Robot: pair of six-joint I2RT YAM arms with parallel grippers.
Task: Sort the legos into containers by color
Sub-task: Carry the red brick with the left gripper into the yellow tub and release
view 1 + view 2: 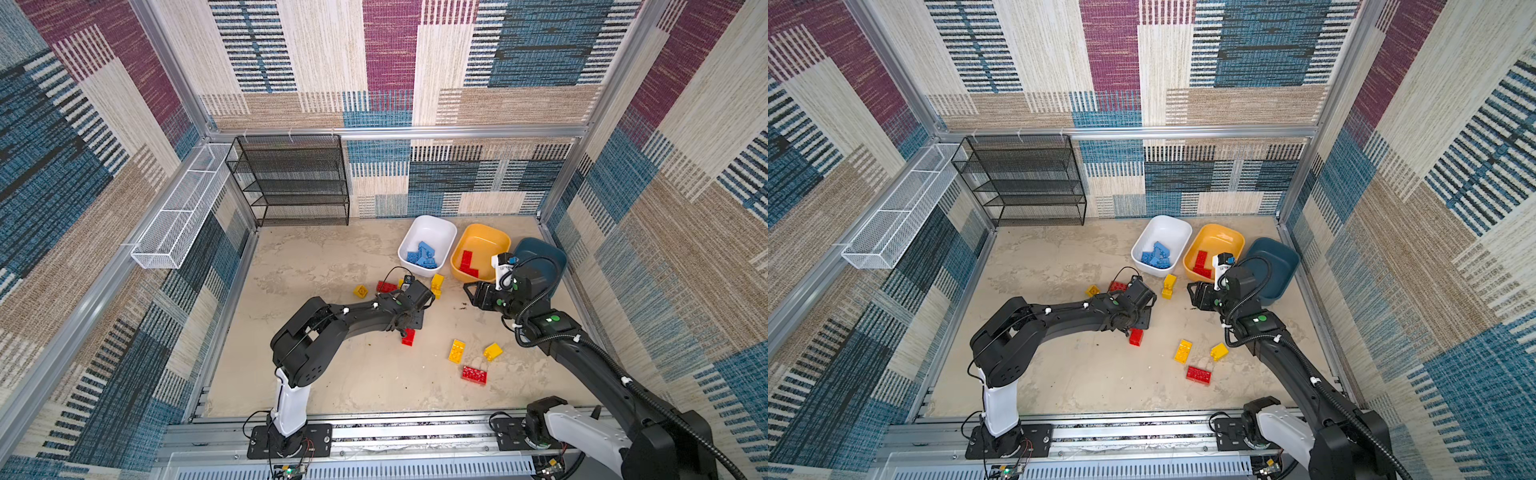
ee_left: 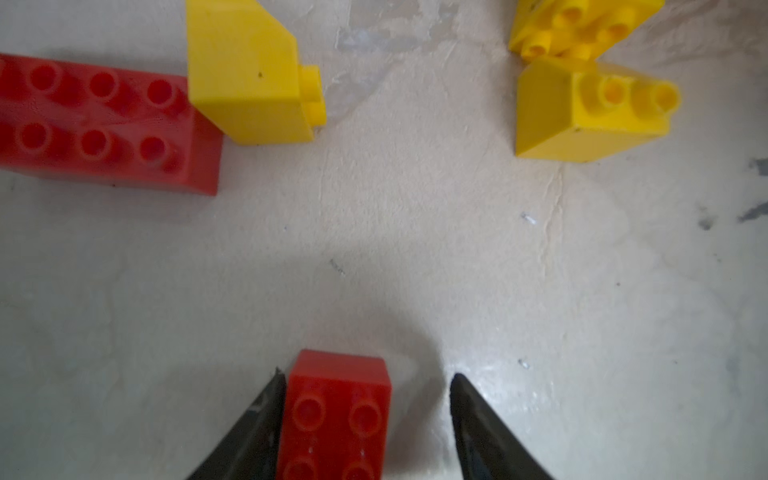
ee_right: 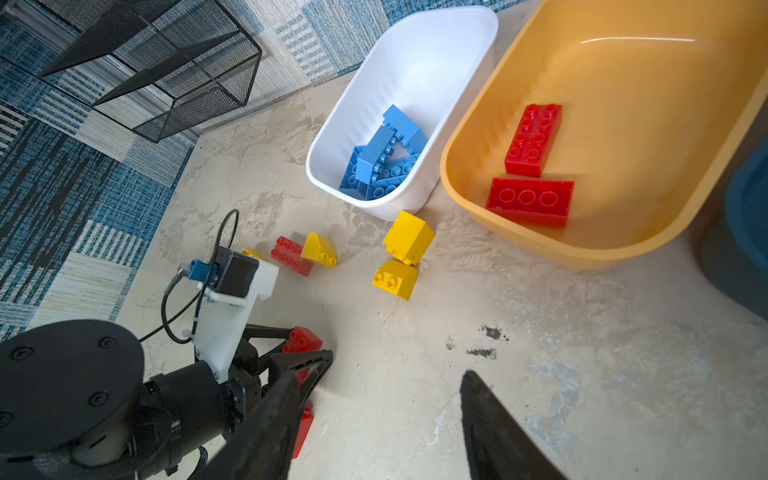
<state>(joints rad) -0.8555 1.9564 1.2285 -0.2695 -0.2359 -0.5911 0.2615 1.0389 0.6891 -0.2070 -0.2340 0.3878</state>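
A small red lego (image 2: 336, 415) lies on the floor between the fingers of my left gripper (image 2: 369, 374). One finger touches its side and the other stands a gap away, so this gripper is open. In both top views another red lego (image 1: 408, 336) (image 1: 1136, 336) shows just below that gripper (image 1: 405, 324). My right gripper (image 1: 467, 286) (image 3: 379, 372) hovers open and empty over bare floor in front of the yellow-orange container (image 1: 484, 239). That container holds two red legos (image 1: 468, 264). The white container (image 1: 436, 232) holds several blue legos (image 1: 423, 254). The teal container (image 1: 540, 253) is partly hidden by the right arm.
Loose legos lie around: yellow ones (image 1: 360, 291) (image 1: 437, 286) (image 1: 457, 351) (image 1: 493, 351) and red ones (image 1: 386, 286) (image 1: 474, 374). A black mesh rack (image 1: 291, 183) stands at the back left, and a white wire basket (image 1: 183, 208) hangs on the left wall.
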